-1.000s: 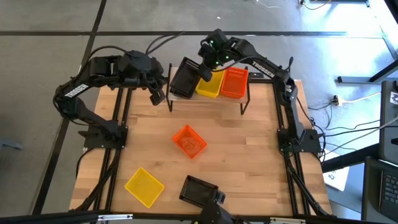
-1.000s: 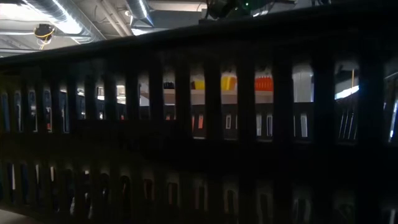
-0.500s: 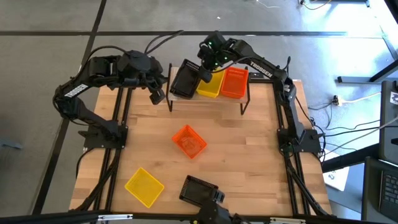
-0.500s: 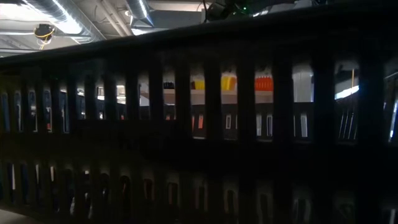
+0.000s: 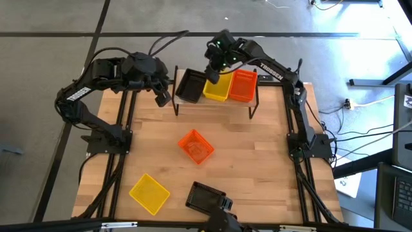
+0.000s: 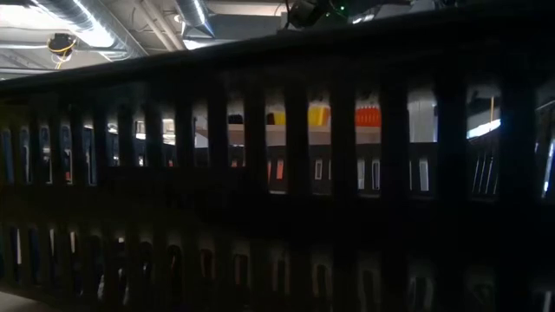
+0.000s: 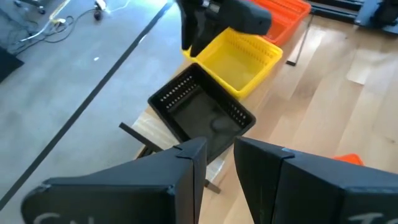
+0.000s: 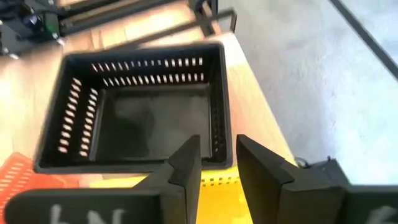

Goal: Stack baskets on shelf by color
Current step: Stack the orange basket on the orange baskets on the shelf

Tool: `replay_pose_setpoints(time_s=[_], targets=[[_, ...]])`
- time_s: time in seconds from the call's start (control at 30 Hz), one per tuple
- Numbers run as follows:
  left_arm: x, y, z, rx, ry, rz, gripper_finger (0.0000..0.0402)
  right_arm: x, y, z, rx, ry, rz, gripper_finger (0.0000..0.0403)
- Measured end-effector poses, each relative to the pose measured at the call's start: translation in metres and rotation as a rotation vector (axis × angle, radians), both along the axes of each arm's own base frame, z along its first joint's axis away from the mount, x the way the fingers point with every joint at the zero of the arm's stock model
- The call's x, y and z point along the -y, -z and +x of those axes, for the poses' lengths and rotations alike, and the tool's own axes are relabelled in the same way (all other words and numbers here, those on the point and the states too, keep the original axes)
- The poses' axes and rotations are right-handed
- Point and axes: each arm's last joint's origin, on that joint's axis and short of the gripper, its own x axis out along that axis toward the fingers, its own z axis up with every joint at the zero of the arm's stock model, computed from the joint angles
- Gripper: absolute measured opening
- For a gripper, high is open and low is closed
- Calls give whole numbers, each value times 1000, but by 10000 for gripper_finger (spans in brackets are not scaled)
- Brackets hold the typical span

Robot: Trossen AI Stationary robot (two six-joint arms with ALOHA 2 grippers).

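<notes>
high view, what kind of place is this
Probably a robotics lab or workshop: a wooden table carrying two mounted arms stands on a bare grey floor, with loose cables trailing alongside.

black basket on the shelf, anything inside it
Nothing shows inside the black basket: its dark floor looks bare. It sits on the shelf beside a yellow basket. What lies under it is hidden.

A light wooden plank surface (image 5: pixel 251 161) stands on a grey floor (image 5: pixel 64 26) crossed by dark lines. Cables (image 5: pixel 360 138) trail across the floor beside it. Silver ducting (image 6: pixel 95 26) runs overhead.
</notes>
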Motion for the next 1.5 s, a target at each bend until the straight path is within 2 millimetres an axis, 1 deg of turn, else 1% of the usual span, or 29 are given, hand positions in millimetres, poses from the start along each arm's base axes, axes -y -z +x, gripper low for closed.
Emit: replay_pose_setpoints(time_s=[0.17, 0.3, 0.4, 0.53, 0.67, 0.8, 0.9, 1.03, 1.23, 1.37, 1.5], targets=[[0, 1, -2, 0, -48, -17, 75, -3, -17, -5, 46, -21, -53, 100], [0, 5, -5, -25, -84, -48, 75, -14, -30, -14, 26, -93, -99, 100], [1, 8, -8, -42, -115, -83, 75, -31, -38, -20, -16, -190, -143, 100], [1, 11, -12, -67, -150, -119, 75, -68, -46, -29, -107, -433, -179, 100], [2, 14, -14, -97, -162, -133, 75, -103, -44, -34, -228, -637, -175, 100], [3, 16, -18, -118, -193, -168, 75, -128, -38, -36, -318, -724, -106, 100], [3, 22, -20, -160, -208, -187, 75, -145, -38, -33, -303, -779, -98, 100], [5, 35, -14, -213, -169, -253, 75, -169, -39, -28, -279, -858, -87, 100], [15, 47, -20, -248, -137, -274, 75, -194, -38, -23, -264, -972, -112, 100], [24, 57, -20, -275, -113, -297, 75, -211, -36, -19, -251, -1044, -101, 100], [34, 60, -26, -262, -82, -304, 75, -228, -31, -14, -263, -1087, -95, 100]])
